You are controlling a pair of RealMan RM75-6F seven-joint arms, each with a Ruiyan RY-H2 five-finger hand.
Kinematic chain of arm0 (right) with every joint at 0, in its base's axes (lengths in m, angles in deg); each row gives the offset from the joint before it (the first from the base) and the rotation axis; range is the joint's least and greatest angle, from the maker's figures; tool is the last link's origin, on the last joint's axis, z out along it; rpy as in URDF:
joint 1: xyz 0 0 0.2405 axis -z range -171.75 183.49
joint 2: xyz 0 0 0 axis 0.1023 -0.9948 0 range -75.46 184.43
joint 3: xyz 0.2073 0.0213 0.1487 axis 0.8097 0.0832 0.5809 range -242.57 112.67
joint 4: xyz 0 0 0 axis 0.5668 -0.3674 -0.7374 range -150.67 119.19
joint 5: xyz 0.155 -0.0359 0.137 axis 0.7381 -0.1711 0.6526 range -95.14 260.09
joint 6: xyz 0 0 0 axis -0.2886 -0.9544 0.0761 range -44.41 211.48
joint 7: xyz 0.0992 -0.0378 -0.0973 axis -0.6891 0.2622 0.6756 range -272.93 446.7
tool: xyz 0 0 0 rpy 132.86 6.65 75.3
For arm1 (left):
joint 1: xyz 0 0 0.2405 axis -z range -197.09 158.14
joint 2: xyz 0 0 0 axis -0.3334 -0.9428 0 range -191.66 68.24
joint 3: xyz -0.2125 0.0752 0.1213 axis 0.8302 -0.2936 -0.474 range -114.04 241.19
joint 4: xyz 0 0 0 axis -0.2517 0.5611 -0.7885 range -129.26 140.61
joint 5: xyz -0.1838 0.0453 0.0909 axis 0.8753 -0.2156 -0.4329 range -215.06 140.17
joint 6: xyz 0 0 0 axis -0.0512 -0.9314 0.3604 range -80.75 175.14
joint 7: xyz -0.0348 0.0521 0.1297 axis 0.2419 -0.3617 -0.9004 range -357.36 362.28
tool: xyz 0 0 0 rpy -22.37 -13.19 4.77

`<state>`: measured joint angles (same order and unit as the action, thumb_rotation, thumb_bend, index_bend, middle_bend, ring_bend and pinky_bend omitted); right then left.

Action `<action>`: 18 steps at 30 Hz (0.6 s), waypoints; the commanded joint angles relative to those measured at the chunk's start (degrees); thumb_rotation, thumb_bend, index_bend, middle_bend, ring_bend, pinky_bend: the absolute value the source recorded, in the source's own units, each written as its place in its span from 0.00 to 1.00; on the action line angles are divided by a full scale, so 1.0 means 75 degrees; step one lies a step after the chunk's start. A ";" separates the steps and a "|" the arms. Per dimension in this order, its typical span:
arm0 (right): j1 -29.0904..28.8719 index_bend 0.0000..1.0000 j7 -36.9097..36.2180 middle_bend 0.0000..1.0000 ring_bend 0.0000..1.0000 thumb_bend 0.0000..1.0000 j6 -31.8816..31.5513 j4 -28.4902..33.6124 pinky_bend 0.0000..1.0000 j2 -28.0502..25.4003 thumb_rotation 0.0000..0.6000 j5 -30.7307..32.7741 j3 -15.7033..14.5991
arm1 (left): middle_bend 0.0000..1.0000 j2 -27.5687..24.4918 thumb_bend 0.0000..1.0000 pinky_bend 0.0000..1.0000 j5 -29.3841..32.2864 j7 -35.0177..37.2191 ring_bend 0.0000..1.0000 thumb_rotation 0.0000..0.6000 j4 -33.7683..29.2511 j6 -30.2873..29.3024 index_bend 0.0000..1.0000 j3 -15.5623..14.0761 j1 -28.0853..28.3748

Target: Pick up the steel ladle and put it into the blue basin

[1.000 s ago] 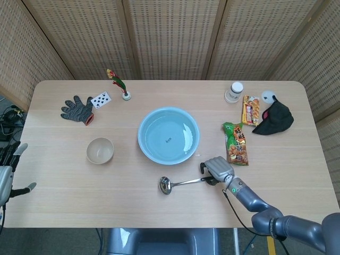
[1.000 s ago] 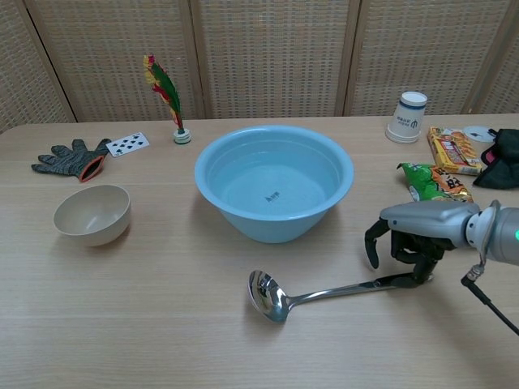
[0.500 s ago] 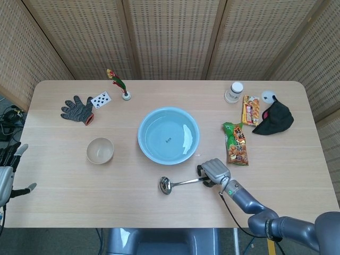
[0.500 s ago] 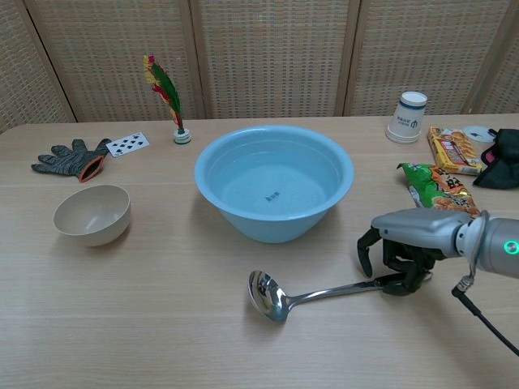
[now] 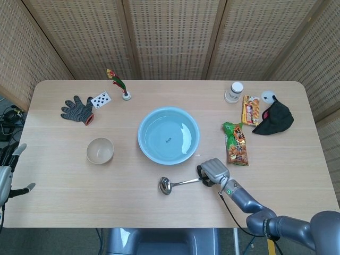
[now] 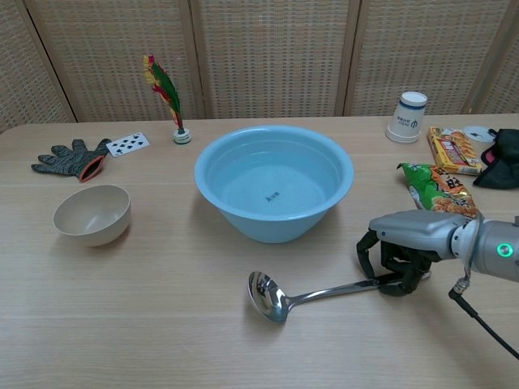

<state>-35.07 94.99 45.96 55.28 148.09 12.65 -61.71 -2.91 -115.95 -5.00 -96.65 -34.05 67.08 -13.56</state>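
Note:
The steel ladle point(image 5: 178, 184) point(image 6: 304, 293) lies flat on the table in front of the blue basin point(image 5: 168, 135) point(image 6: 274, 191), with its bowl to the left and its handle pointing right. My right hand point(image 5: 213, 171) point(image 6: 405, 247) sits over the end of the handle. Its fingers curl down around the handle and grip it, and the thumb is on the near side. The ladle still rests on the wood. My left hand point(image 5: 7, 171) hovers off the table's left edge with its fingers spread and holds nothing.
A beige bowl point(image 5: 100, 150) point(image 6: 92, 214) stands left of the basin. Snack packets point(image 5: 235, 142) point(image 6: 435, 185), a black cloth point(image 5: 274, 118) and a white cup point(image 5: 233, 92) lie to the right. A glove point(image 5: 76, 110), a playing card point(image 5: 101, 99) and a shuttlecock point(image 5: 120, 85) are at the back left.
My right hand has slid slightly left along the ladle's handle, and its fingers have settled lower around it. The ladle and the left hand stay where they were.

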 commanded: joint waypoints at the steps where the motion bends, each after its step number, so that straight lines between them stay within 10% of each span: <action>1: -0.0001 0.56 -0.0037 0.98 0.99 0.57 0.0014 -0.0011 1.00 0.0000 1.00 0.0010 -0.0007 | 0.00 0.0001 0.00 0.00 0.0000 -0.0004 0.00 1.00 0.0001 0.0005 0.00 0.0000 0.0005; 18: 0.0105 0.73 -0.0560 0.99 1.00 0.74 0.0065 0.0910 1.00 -0.0931 1.00 0.0306 0.0119 | 0.00 -0.0010 0.00 0.00 -0.0031 0.0002 0.00 1.00 -0.0017 0.0043 0.00 -0.0034 0.0027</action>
<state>-34.59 91.16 46.60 60.79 142.42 14.41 -60.98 -2.97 -116.15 -5.00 -96.76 -33.71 66.84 -13.35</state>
